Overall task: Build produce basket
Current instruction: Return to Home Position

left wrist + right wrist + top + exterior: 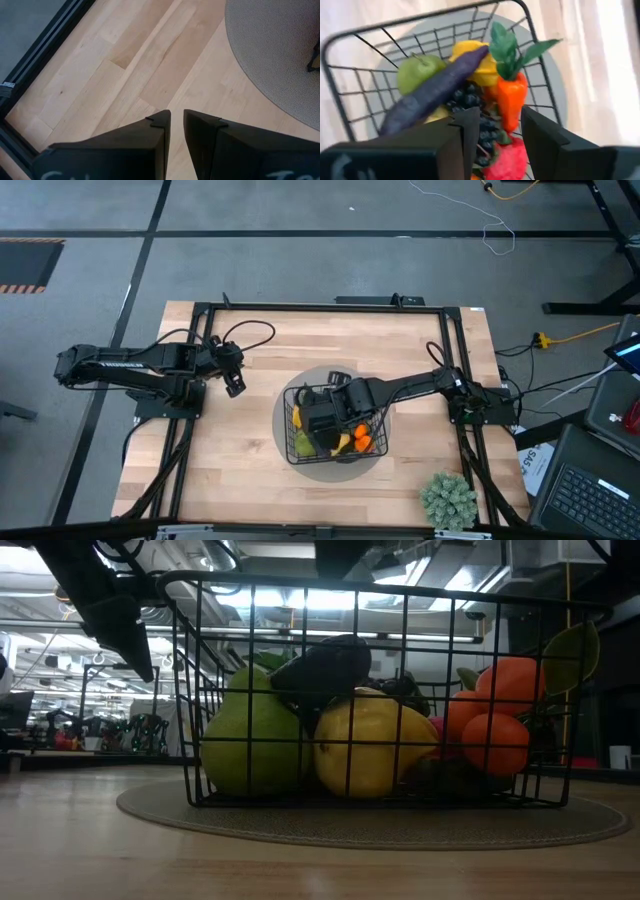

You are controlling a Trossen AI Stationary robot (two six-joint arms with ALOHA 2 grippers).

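Wooden table (240, 450), parted right gripper (500, 132) empty above produce-filled basket (300, 448).

You see a black wire basket (365, 70) on a grey mat (300, 385), holding a purple eggplant (430, 95), orange carrot (512, 100) and green pear (417, 72). The table (400, 340) shows pale wood planks.

From above, the right arm (400, 390) covers much of the basket (290, 448), so only a few bits of fruit peek out beside it. Low down, the basket's wires cross in front of the green pear (250, 745) and yellow fruit (365, 745). A dark thing behind the tangerines (495, 715) is too dim to tell. The eggplant (432, 92) is blurry.
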